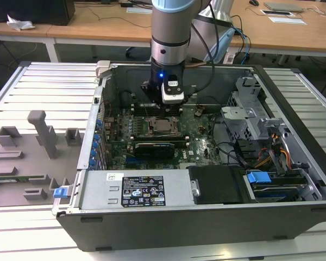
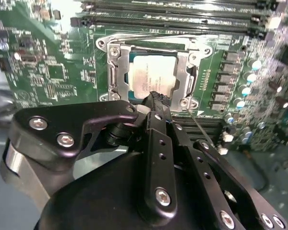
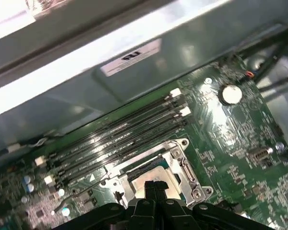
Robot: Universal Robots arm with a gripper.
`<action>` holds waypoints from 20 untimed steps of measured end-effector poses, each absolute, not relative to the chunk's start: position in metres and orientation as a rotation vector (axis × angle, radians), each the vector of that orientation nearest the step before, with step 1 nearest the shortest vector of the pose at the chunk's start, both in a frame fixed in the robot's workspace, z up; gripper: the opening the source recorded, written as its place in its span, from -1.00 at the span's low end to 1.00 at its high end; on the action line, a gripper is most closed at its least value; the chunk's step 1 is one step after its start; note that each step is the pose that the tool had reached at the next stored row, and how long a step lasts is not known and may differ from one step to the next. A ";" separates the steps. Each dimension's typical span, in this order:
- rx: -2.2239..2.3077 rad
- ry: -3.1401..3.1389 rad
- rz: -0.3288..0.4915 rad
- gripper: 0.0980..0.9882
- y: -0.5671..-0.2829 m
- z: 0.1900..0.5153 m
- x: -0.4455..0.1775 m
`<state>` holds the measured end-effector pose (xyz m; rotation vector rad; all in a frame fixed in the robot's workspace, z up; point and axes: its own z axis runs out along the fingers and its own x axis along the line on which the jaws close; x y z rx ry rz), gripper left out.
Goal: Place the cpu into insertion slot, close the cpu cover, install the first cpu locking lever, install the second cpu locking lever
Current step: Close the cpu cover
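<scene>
The cpu (image 2: 151, 76), a pale silvery square chip, lies flat in the insertion slot (image 2: 207, 50) on the green motherboard. The cpu cover (image 2: 116, 72), a steel frame with a central cut-out, lies down around it. A thin lever rod (image 2: 201, 132) runs off from one corner of the socket. My gripper (image 2: 156, 98) hovers just over the edge of the socket, fingers shut together with nothing between them. In the first wrist view the gripper (image 3: 156, 188) overlaps the cpu (image 3: 149, 176). The exterior view has the gripper (image 1: 164, 114) directly above the cpu (image 1: 163, 128) inside the open computer case.
Long black memory slots (image 3: 120, 129) run beside the socket, with the case wall (image 3: 86, 72) behind them. A black card (image 1: 157, 148), a grey power supply (image 1: 136, 190) and a black drive box (image 1: 217, 185) lie nearer the case front. A grey fixture tray (image 1: 32, 152) sits at the exterior view's left.
</scene>
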<state>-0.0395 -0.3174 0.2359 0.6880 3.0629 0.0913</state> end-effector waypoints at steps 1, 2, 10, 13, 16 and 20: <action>0.647 3.073 0.091 -0.98 -0.317 0.236 -0.039; 0.621 3.078 0.091 -0.98 -0.317 0.236 -0.039; 0.322 3.130 0.091 -0.98 -0.317 0.235 -0.039; 0.228 3.139 0.091 -0.98 -0.317 0.235 -0.039; 0.158 3.144 0.091 -0.98 -0.317 0.234 -0.039; 0.099 3.148 0.090 -0.98 -0.318 0.233 -0.040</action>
